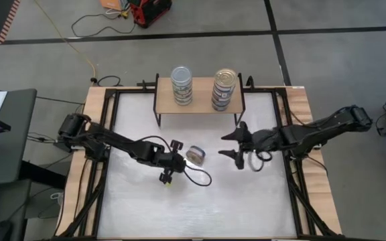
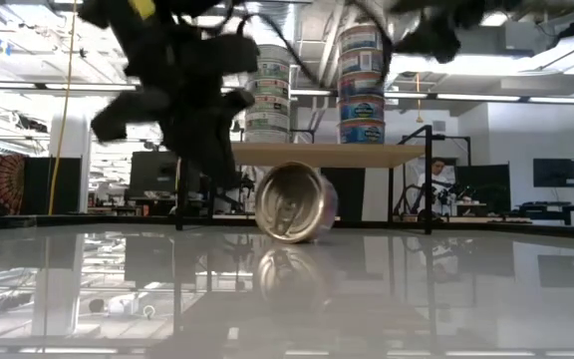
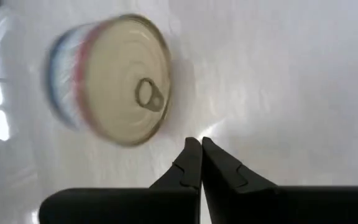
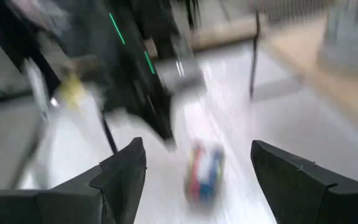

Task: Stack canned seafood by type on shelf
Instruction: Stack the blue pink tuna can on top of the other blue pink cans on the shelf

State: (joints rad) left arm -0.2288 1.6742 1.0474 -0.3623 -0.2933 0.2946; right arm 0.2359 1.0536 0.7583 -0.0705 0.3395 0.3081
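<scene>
A tin point(image 1: 196, 155) with a gold pull-tab lid point(image 3: 135, 93) lies on its side on the white table, its round wall down and its lid turned toward the near edge point(image 2: 292, 202). My left gripper point(image 3: 197, 146) is shut just left of it point(image 1: 181, 161), with a small gap to the lid's rim. My right gripper point(image 1: 232, 145) hangs open to the tin's right, nothing between its fingers point(image 4: 197, 168). On the shelf point(image 1: 203, 104) at the far edge stand two stacks of tins point(image 1: 181, 85) point(image 1: 224, 88).
The shelf's thin black legs point(image 2: 429, 179) stand on the table behind the lying tin. A black cable point(image 1: 200, 179) loops in the air above the table near my left gripper. Bare white table point(image 1: 200, 207) stretches toward the near edge.
</scene>
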